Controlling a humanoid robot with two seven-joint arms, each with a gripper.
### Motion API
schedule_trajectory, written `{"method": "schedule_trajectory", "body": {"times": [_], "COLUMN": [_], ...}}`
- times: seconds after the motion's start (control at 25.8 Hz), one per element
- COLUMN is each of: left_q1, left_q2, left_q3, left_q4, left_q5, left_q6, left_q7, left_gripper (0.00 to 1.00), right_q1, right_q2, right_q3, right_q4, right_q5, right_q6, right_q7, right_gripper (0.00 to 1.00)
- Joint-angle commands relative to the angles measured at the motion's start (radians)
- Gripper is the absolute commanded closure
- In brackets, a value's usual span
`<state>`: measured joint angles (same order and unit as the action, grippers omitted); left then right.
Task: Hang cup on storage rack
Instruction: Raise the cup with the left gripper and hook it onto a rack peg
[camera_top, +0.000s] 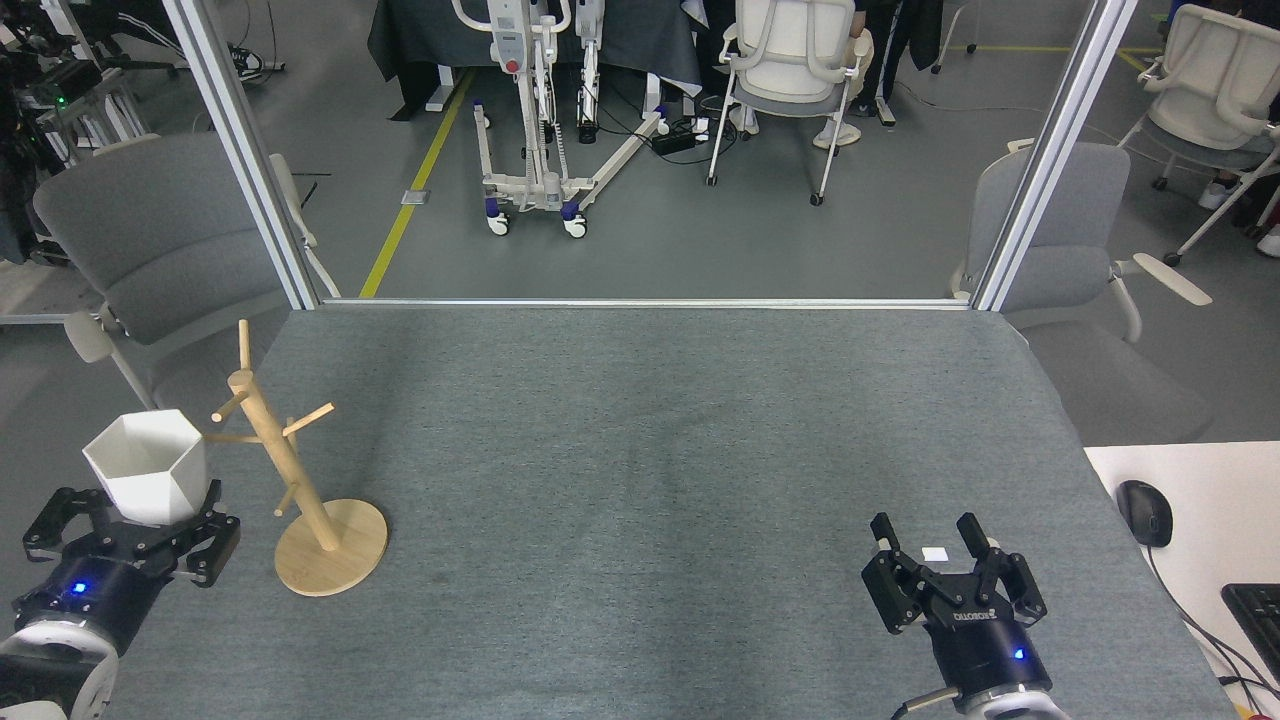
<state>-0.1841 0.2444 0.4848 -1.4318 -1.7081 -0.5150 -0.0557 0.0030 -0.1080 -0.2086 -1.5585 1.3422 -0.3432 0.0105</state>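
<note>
White cup held by left end effector, just left of the wooden mug tree.
Clamped low on the cup, apparently; right end effector spread open, empty, above grey tabletop.

Storage rack stands on the table at its left side, near the front. Just left of it, the cup sits up in the left tool, its rim right beside one of the rack's pegs. Far across, at the table's front right, the right tool hangs over the surface, well apart from both. A mouse lies right of the table.
</note>
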Motion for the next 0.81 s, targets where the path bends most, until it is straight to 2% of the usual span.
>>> {"method": "schedule_trajectory", "body": {"times": [0.0,0.66,0.78], "left_q1": [-0.002,0.005,0.005], "left_q2": [-0.001,-0.001,-0.001], "left_q3": [-0.009,-0.060,-0.063], "left_q4": [0.001,-0.010,-0.012], "left_q5": [-0.042,-0.176,-0.182], "left_q6": [-0.002,0.003,0.004], "left_q7": [0.000,0.000,0.000], "left_gripper": [1.00,1.00,1.00], "right_q1": [0.000,-0.003,0.002], "right_q2": [-0.004,-0.013,-0.038], "right_q3": [0.002,0.003,0.003], "right_q4": [0.000,0.011,0.011], "right_q5": [-0.005,0.005,0.005], "right_q6": [0.001,0.000,0.003], "right_q7": [0.000,0.003,0.003], "right_gripper": [0.01,0.01,0.01]}}
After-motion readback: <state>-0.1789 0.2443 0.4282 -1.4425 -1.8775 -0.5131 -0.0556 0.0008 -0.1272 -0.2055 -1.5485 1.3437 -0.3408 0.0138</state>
